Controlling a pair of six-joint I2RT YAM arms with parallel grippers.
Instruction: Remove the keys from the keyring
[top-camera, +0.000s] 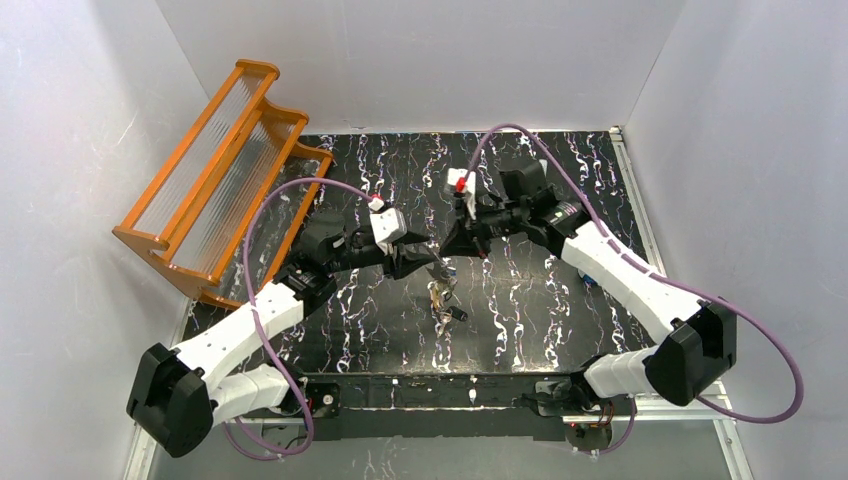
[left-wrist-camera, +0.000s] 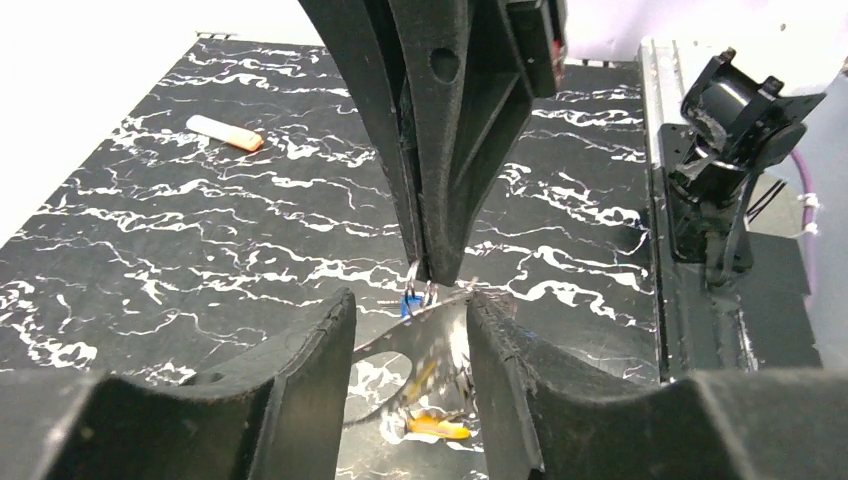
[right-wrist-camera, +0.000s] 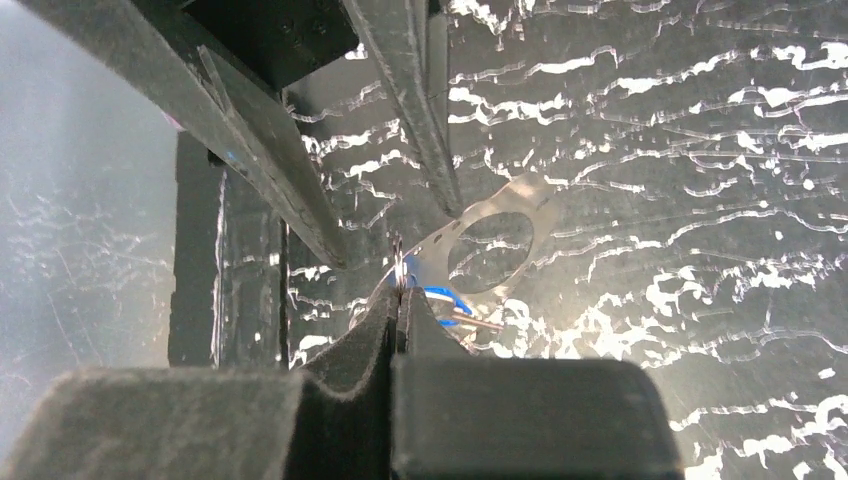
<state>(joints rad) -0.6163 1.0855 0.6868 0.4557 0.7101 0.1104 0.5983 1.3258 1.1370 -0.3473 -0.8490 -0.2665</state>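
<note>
The keyring (left-wrist-camera: 440, 335) is a flat grey plate with an oval hole, held above the black marbled mat. My left gripper (left-wrist-camera: 410, 312) is opening around it, one finger on each side. My right gripper (left-wrist-camera: 428, 272) comes in from the far side and is shut on a small wire ring at the keyring's far edge. A blue-headed key (left-wrist-camera: 408, 304) hangs right beside that ring, and a yellow-orange key (left-wrist-camera: 440, 428) dangles below. In the right wrist view, the right gripper (right-wrist-camera: 400, 290) pinches the wire ring next to the blue key (right-wrist-camera: 445, 298) and the keyring (right-wrist-camera: 535, 200). From above, the keys (top-camera: 440, 298) hang under both grippers.
An orange ribbed rack (top-camera: 215, 170) leans at the back left. A small orange-and-white tube (left-wrist-camera: 225, 132) lies on the mat (top-camera: 530, 320) far from the grippers. The right arm's base (left-wrist-camera: 730, 150) stands at the mat's edge.
</note>
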